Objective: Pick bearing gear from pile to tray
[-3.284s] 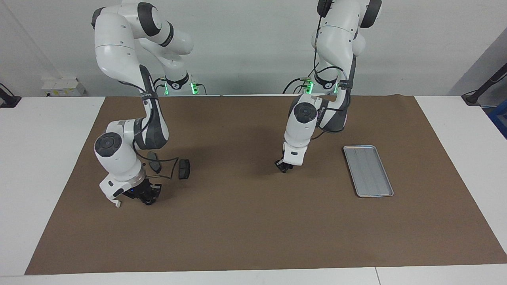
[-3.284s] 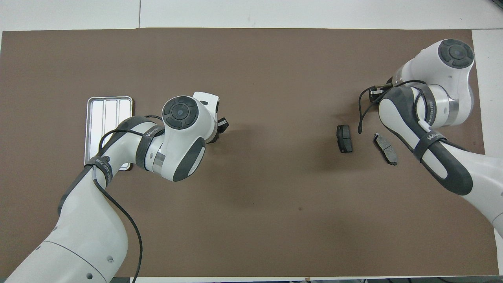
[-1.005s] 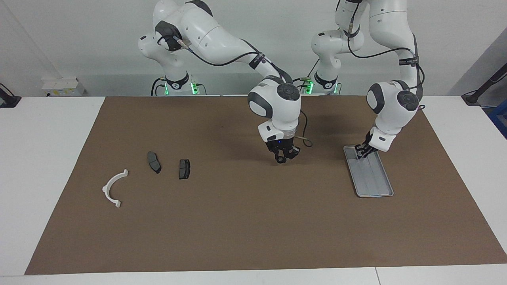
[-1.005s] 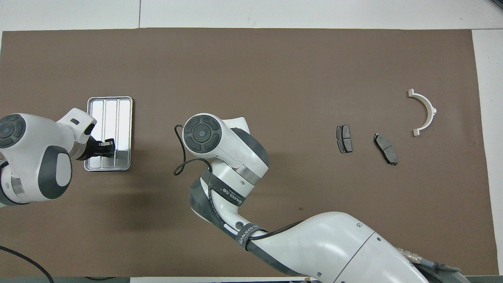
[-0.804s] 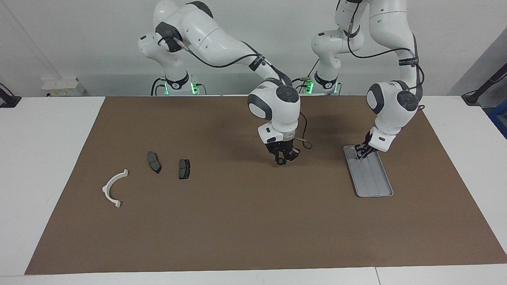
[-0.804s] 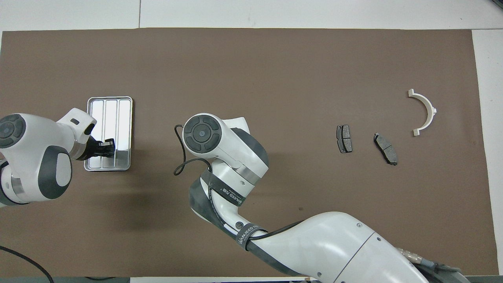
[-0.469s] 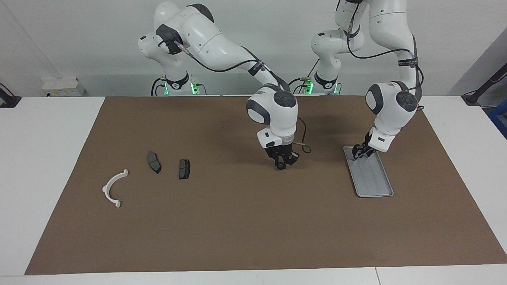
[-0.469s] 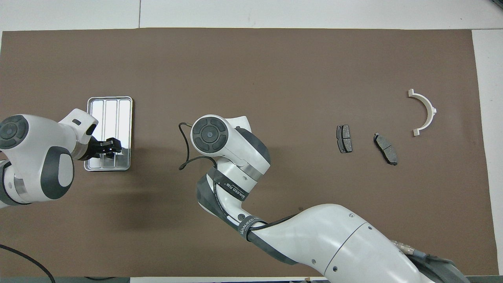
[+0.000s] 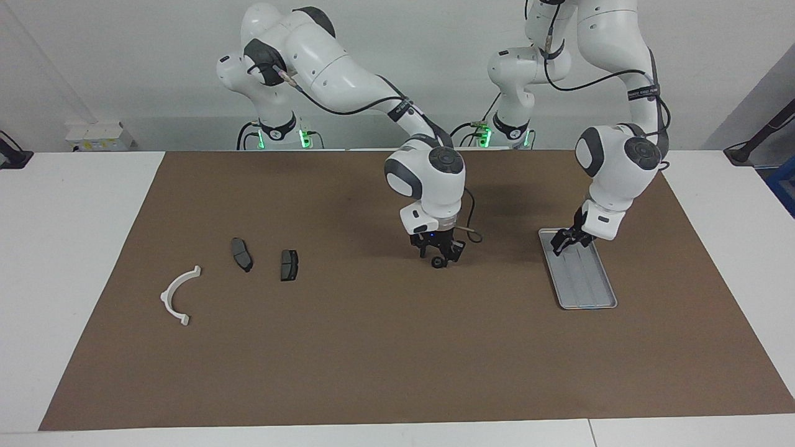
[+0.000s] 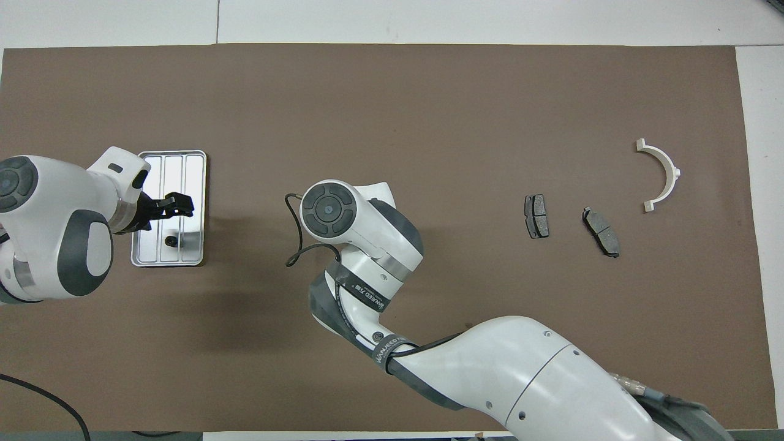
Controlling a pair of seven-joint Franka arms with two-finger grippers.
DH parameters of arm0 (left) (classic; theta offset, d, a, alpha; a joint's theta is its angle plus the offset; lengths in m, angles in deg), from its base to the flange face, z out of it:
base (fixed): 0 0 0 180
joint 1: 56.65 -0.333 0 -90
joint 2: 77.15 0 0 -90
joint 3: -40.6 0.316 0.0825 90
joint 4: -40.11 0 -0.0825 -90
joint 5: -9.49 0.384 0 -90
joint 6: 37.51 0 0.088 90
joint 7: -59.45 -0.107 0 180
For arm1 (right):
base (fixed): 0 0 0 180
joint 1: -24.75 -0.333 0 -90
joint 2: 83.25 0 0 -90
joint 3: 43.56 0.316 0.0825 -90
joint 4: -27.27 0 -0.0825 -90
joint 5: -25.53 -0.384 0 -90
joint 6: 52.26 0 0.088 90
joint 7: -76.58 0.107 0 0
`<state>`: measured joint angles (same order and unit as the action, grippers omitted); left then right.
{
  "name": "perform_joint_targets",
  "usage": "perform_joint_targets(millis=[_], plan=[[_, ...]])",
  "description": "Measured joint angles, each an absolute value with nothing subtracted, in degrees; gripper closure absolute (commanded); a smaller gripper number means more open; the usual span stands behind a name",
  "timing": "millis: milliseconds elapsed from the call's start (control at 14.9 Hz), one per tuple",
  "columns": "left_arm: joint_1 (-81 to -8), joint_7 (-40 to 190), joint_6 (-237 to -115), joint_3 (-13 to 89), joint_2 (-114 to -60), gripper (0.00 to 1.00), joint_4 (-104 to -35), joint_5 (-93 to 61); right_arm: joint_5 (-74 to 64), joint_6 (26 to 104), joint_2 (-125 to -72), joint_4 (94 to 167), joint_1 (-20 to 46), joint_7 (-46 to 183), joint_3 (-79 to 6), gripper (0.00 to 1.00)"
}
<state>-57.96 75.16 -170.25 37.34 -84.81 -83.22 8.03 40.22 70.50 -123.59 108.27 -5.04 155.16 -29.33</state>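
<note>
- White counter [image 9: 74, 248] is carrying a brown mat [image 9: 372, 347], and everything is lying on that mat; a pale wall is standing at the robots' end
- Tray [image 9: 587, 279], silver and ridged, is lying toward the left arm's end of the mat; one small black round piece [image 10: 171, 241] is sitting inside it, at the end of the tray nearer to the robots
- Left end effector [image 9: 562, 241] is hovering over the middle of the tray; its fingers are standing apart and are gripping nothing
- Right end effector [image 9: 438, 251] is hanging low over bare mat, well apart from the tray toward the right arm's end; its fingers are looking spread; a second black round piece [image 9: 438, 262] is showing just below its tips, and I cannot tell whether that piece is resting on the mat
- Two dark brake pads [image 9: 241, 254] [image 9: 289, 265] and a white curved arc [image 9: 179, 295] are lying far from the tray, toward the right arm's end; the arc is lying farthest from the tray
</note>
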Motion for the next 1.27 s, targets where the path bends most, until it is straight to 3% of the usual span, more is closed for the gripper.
perform_joint_targets(millis=[335, 670, 1072, 1273], plan=[[-53.55, 84.07, -170.07, 37.27, -85.61, 0.00, -80.40, 7.98, 39.49, 63.64, -120.36, 102.63, 0.50, 146.85, -29.07, 0.00], [-43.83, 98.84, -169.69, 37.14, -87.38, 0.00, -76.66, 7.97, 35.23, 57.89, -114.58, 102.13, 8.06, 127.23, -28.95, 0.00], [-30.82, 117.22, -169.17, 37.20, -99.06, 0.00, -65.16, 8.75, 34.69, 52.86, -111.34, 102.13, 17.13, 101.57, -28.94, 0.00], [-28.88, 119.31, -169.17, 37.29, -101.54, 0.00, -64.53, 9.87, 33.22, 51.21, -109.86, 102.14, 22.24, 89.26, -28.95, 0.00]])
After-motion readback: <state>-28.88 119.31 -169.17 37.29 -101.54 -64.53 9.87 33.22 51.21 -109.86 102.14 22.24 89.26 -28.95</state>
